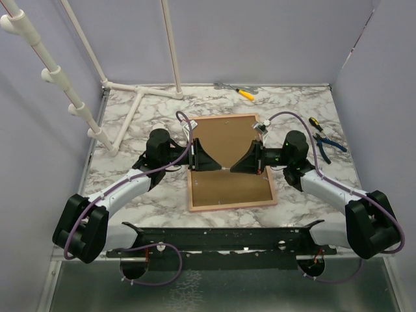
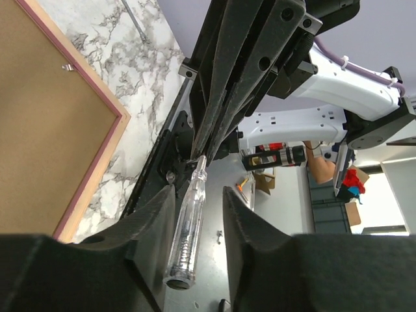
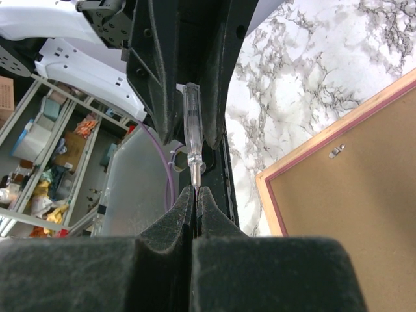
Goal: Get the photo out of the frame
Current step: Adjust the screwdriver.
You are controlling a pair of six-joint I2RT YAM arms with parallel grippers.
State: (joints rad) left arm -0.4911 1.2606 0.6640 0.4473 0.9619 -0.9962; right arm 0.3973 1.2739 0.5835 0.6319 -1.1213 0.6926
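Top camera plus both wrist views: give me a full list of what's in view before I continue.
frame: one, pink border, brown back up, centre of the table
clear screwdriver: one, see-through, over the frame, between both arms' fingers
yellow-handled screwdriver: one, far table edge, beside a grey metal tool
black-and-yellow screwdriver: one, right of frame
pliers: one, blue handles, right of frame
pipe stand: one, white, far left
left fingers: two, black, apart around the screwdriver handle
right fingers: two, black, shut on the screwdriver tip
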